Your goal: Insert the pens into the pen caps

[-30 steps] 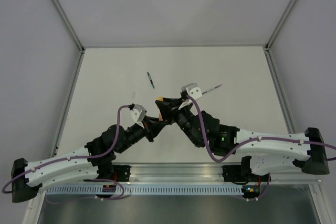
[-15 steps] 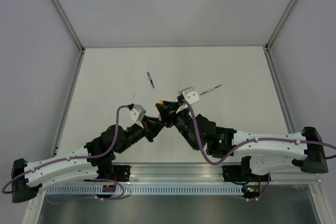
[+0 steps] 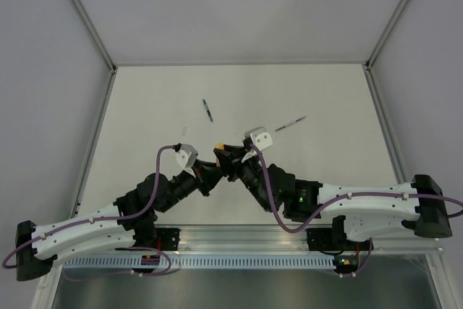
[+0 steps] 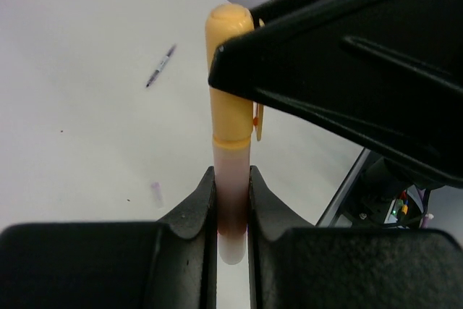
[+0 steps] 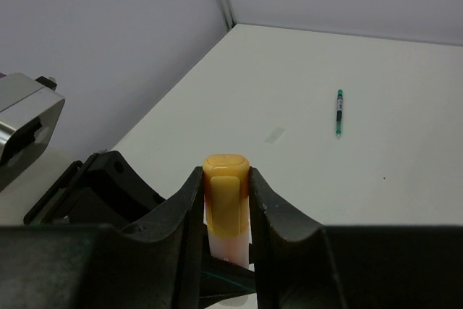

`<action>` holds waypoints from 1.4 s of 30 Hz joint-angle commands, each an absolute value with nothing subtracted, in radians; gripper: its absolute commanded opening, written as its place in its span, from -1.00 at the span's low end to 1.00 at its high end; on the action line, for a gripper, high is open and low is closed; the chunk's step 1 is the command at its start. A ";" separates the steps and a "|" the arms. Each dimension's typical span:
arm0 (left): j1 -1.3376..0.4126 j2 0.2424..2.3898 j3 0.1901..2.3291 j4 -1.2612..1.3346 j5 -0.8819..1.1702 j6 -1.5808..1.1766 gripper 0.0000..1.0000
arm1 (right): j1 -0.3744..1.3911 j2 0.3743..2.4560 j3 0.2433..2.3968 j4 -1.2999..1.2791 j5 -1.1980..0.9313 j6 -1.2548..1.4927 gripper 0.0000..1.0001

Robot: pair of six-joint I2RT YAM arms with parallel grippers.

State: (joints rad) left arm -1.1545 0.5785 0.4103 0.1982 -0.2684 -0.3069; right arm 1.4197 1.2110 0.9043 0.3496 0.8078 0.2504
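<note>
My left gripper (image 3: 209, 172) (image 4: 231, 181) is shut on the pale lower barrel of the orange pen (image 4: 231, 200) and holds it above the table. The orange-yellow cap (image 4: 231, 85) (image 5: 226, 195) (image 3: 219, 145) sits over the pen's upper end. My right gripper (image 3: 226, 154) (image 5: 226, 179) is shut on that cap. The two grippers meet tip to tip at the table's near middle. The dark teal-green pen (image 3: 208, 109) (image 5: 338, 112) and the thin grey-white pen (image 3: 289, 123) (image 4: 160, 66) lie on the table further back.
A small translucent tube (image 4: 156, 193) (image 5: 275, 134) lies on the white table (image 3: 325, 99). Grey walls with metal corner posts (image 3: 87, 23) enclose the table on three sides. The arm bases stand on a rail (image 3: 246, 240) at the near edge.
My right gripper has moved toward the left gripper with the cap, so less of the orange pen shows between them. The two loose pens have not moved.
</note>
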 commanded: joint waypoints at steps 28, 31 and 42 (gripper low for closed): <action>-1.158 0.552 0.423 0.281 -0.120 -0.316 -0.95 | 1.470 1.100 0.830 0.362 0.727 0.279 0.56; -1.158 0.549 0.422 0.291 -0.066 -0.310 -0.95 | 1.471 1.069 0.841 0.316 0.703 0.261 0.67; -1.158 0.597 0.442 0.337 0.230 -0.301 -0.95 | 1.470 0.968 0.934 0.141 0.499 0.207 0.72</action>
State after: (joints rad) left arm -1.1580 0.5804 0.3996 0.2684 0.0986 -0.3164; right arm 1.4643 1.0065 0.8780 0.1921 0.5701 0.2317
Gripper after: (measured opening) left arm 0.187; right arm 0.863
